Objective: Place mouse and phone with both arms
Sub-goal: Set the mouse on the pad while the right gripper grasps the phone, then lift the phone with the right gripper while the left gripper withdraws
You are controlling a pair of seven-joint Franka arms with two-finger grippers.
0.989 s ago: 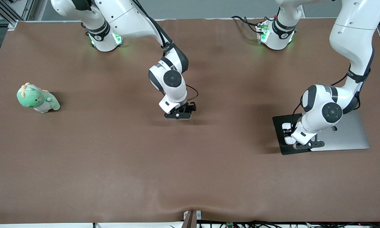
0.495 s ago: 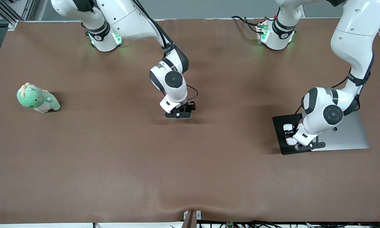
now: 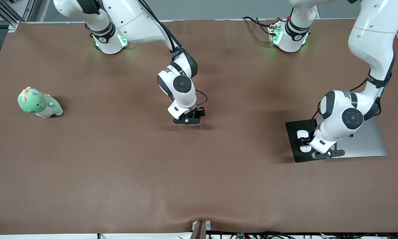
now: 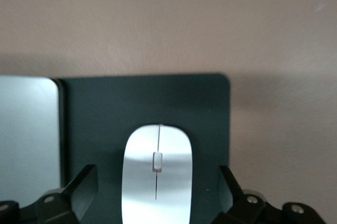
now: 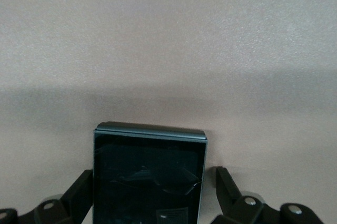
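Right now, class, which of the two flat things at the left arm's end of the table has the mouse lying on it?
The black mouse pad, not the silver slab beside it; the white mouse rests on it.

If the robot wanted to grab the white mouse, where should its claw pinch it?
Probably across the mouse's two long curved sides, coming straight down from above. It lies flat on the black mouse pad, so only its sides offer anything to squeeze, and it is narrow that way. The left claw already sits open with a finger on each side, apart from it.
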